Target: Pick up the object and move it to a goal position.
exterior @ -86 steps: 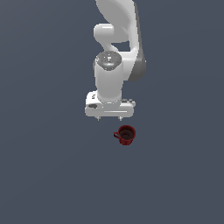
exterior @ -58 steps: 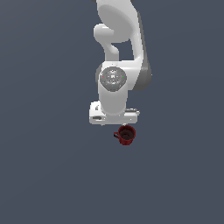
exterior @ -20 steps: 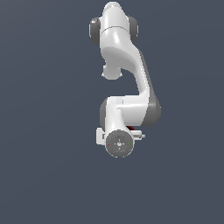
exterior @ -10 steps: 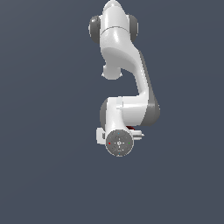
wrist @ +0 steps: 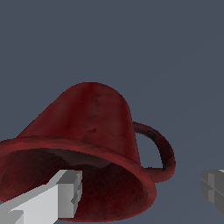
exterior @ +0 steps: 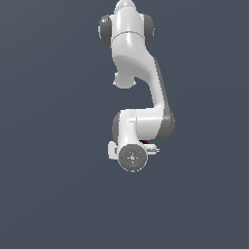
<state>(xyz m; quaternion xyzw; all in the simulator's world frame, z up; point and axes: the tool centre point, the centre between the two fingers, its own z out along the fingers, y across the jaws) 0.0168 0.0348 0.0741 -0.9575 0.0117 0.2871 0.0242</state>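
The dark red glossy mug (wrist: 94,127) fills the wrist view, with its loop handle (wrist: 162,151) on one side and a dark inside. My gripper (wrist: 140,197) is open. One grey finger (wrist: 61,197) shows in front of the mug's mouth. The other finger (wrist: 213,190) stands beyond the handle, apart from it. No finger visibly presses on the mug. In the exterior view the arm's wrist (exterior: 132,156) covers the mug, and only a red sliver of the mug (exterior: 146,142) shows beside it. The fingers are hidden there.
The white arm (exterior: 131,53) reaches down from the top of the exterior view. A plain dark grey floor (exterior: 48,185) lies all around. No other objects show.
Over the older frames the arm swung down over the mug and now hides it in the exterior view. In the last second the arm has moved only slightly.
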